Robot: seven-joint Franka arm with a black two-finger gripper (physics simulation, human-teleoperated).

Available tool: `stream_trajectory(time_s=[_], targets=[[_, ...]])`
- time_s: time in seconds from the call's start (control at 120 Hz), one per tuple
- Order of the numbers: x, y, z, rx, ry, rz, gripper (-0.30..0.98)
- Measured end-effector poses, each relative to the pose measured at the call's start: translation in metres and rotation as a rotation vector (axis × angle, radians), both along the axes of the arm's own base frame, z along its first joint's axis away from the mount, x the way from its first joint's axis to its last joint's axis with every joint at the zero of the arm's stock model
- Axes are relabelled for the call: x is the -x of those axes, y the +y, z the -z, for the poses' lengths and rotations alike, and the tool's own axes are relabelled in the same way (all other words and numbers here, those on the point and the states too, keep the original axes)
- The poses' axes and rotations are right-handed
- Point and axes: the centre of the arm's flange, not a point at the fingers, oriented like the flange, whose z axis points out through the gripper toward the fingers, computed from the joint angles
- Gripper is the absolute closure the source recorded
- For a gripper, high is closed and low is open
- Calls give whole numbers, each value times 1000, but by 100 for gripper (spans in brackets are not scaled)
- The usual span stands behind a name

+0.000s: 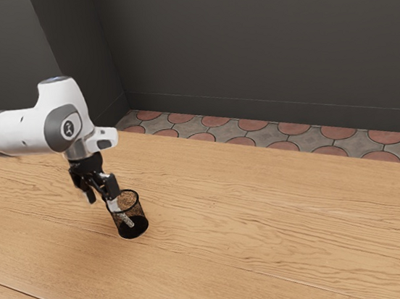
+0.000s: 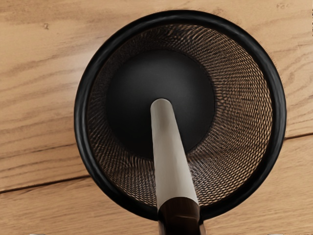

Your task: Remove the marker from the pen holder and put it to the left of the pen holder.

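We've got the gripper (image 1: 103,197) spread, marker (image 2: 172,156) tilted inside the mesh pen holder (image 2: 279,112), running from near the fingertips toward five o'clock in the exterior view.

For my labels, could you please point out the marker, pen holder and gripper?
Marker (image 2: 171,156): wrist view, its pale part.
Pen holder (image 2: 181,17): wrist view, its rim.
Gripper (image 1: 102,196): exterior view, between its fingertips.

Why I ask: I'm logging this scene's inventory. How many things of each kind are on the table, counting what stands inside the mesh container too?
Pen holder: 1
Marker, inside it: 1
Total: 2
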Motion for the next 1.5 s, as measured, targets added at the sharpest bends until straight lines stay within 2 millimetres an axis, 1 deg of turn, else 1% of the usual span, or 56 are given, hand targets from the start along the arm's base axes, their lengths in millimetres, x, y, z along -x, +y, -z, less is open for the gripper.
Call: stream_trajectory(time_s=[0.125, 0.267, 0.433, 0.575, 0.7, 0.8, 1.067, 1.283, 1.375, 1.5], targets=[[-1, -8, -2, -13, 4, 32, 22], [-1, -22, -6, -16, 12, 44, 29], [3, -14, -10, -16, 72, -23, 32], [7, -19, -6, -19, 125, -74, 34], [8, -17, -6, -25, 145, -119, 38], [5, -16, -9, -33, 147, -147, 39], [-18, -17, 1, -66, 158, -193, 37], [-23, -16, -1, -75, 153, -221, 37], [-25, -11, 3, -78, 158, -237, 38], [-26, -10, 12, -79, 172, -249, 39]])
